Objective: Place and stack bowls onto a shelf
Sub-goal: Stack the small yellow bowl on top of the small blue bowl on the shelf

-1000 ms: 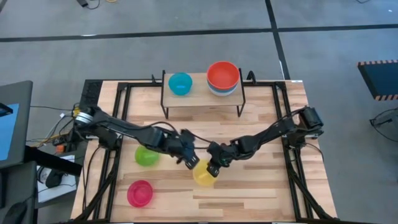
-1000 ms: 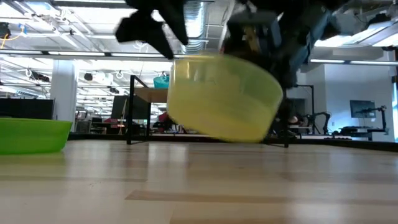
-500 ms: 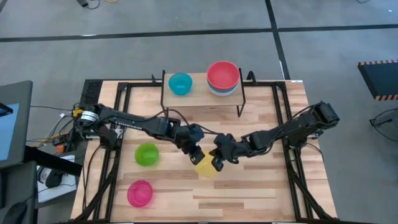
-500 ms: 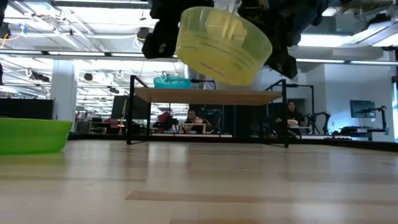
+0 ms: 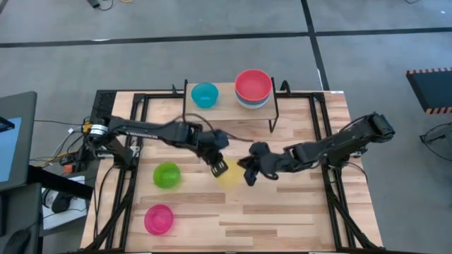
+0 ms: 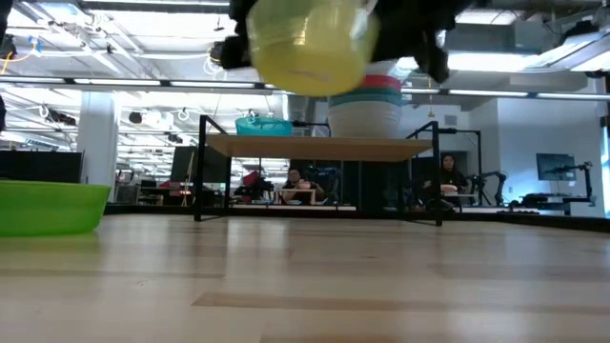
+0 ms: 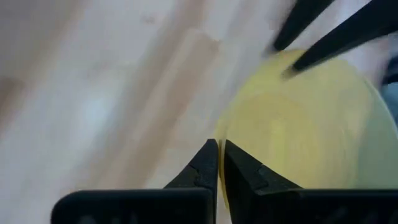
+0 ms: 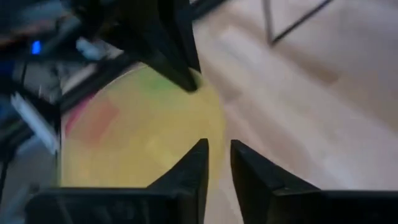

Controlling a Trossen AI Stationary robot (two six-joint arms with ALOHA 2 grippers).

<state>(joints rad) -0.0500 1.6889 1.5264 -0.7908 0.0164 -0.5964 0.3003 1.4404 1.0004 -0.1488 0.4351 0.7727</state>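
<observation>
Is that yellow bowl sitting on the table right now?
No. In the low view the yellow bowl hangs well above the tabletop, higher than the shelf, with clear air beneath it.

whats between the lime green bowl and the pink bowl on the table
Nothing: in the high view only bare wooden tabletop separates the lime green bowl from the pink bowl. The yellow bowl, pinched by the left claw, sits off to one side.
</observation>
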